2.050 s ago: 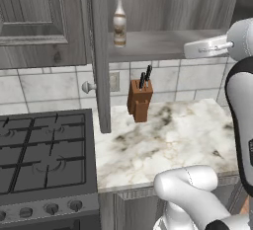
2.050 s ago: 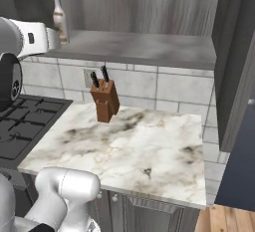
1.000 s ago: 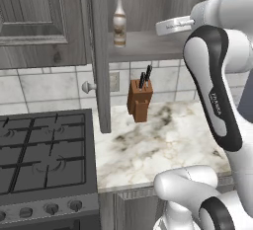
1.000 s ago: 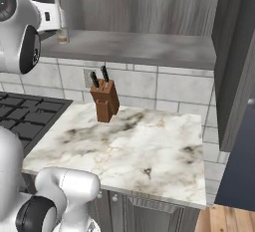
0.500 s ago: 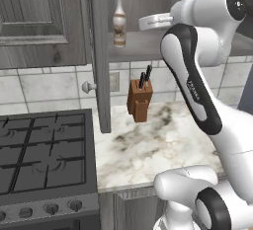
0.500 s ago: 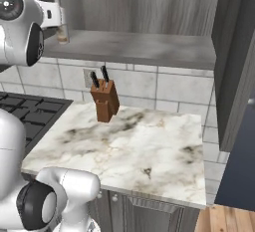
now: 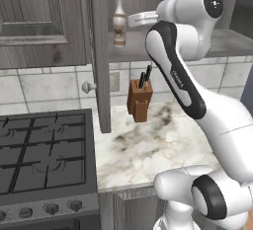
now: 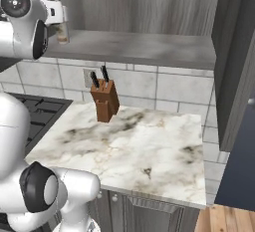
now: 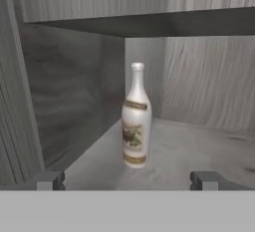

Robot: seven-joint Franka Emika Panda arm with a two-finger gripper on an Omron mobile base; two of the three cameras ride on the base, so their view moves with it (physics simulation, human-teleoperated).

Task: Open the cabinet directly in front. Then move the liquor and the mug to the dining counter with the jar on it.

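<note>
Two fingertips: the gripper (image 9: 127, 180) has its dark tips set far apart at the bottom of the hand view, wide open, nothing between them, and the bottle stands ahead of the gap, clear of both tips.
Arm: it climbs from the base, bends over the worktop and reaches up to shelf height, with the hand (image 7: 143, 19) level with the bottle and just to its right in the left base view.
Stove: black gas hob (image 7: 42, 150) at the near left, knobs along its front edge.
Worktop: white marble with grey-brown veins (image 8: 124, 151), next to the stove, tiled wall behind.
Knife block: brown block (image 7: 139, 100) with dark handles sticking up, standing at the back of the worktop near the tiles.
Cabinet: dark grey wood-grain wall cabinet (image 8: 149, 7) above the worktop, and it's open — the left door (image 7: 100, 51) swung out edge-on with its round knob showing, the right door (image 8: 236, 52) swung out on the far side.
Shelf: grey shelf floor (image 9: 199, 151) inside the cabinet, another shelf board above.
Liquor: slim pale bottle (image 9: 135, 116) with a brown label band, upright on the shelf near its left inner wall, untouched; in the left base view it (image 7: 118, 21) stands just right of the open door's edge.
</note>
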